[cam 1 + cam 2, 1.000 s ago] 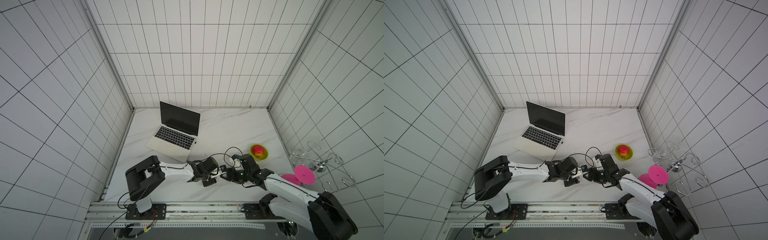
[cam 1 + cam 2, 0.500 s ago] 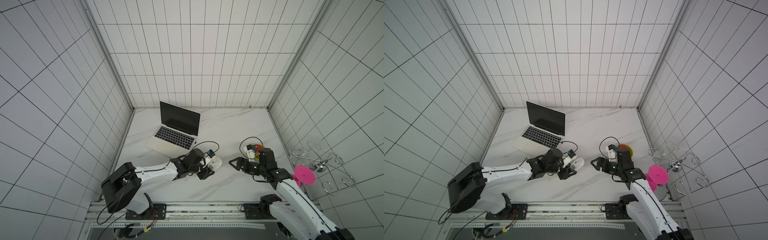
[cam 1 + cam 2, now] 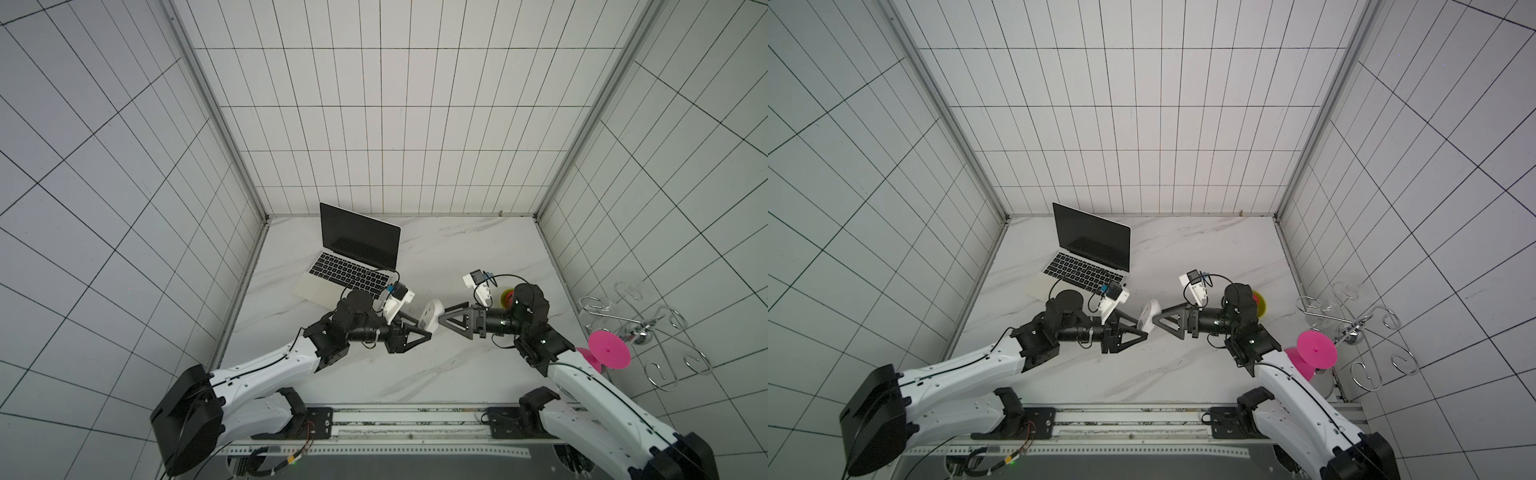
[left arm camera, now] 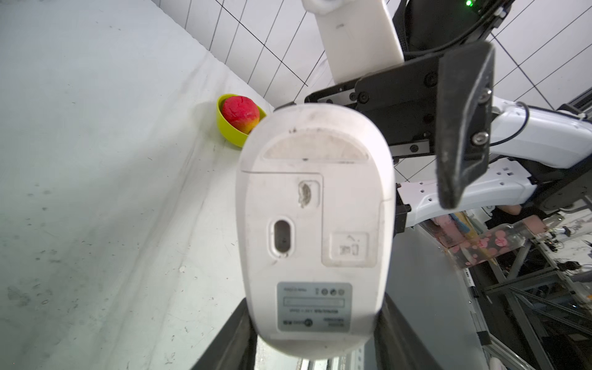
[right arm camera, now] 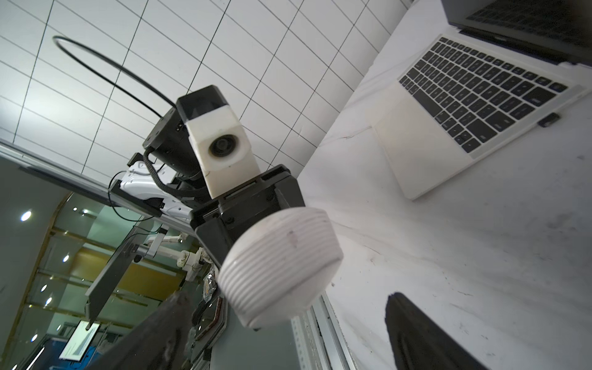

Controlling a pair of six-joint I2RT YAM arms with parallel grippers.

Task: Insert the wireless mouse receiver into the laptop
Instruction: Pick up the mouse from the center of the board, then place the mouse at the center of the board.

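My left gripper (image 3: pixel 424 328) is shut on a white oval mouse (image 3: pixel 430 316) and holds it off the table. The left wrist view shows the mouse's underside (image 4: pixel 315 224), its near end gripped between the fingers (image 4: pixel 237 333). My right gripper (image 3: pixel 444 318) faces it from the right. Its jaws stand wide open on either side of the mouse's ribbed end (image 5: pixel 282 266) without touching it. The laptop (image 3: pixel 353 270) lies open at the back left. The wireless mouse receiver (image 5: pixel 548 120), a tiny black stub, sits against the laptop's side edge (image 5: pixel 512 137). I cannot tell whether it is seated in a port.
A green bowl with a red fruit (image 3: pixel 505 297) stands just behind the right wrist. A pink spool-like object (image 3: pixel 609 351) and a wire rack (image 3: pixel 648 328) are at the table's right edge. The marble table (image 3: pixel 457 257) is walled by tiles on three sides.
The two grippers drew apart half a second ago, the left keeping the mouse. Since then the right gripper has opened wide and come back left up to the mouse.
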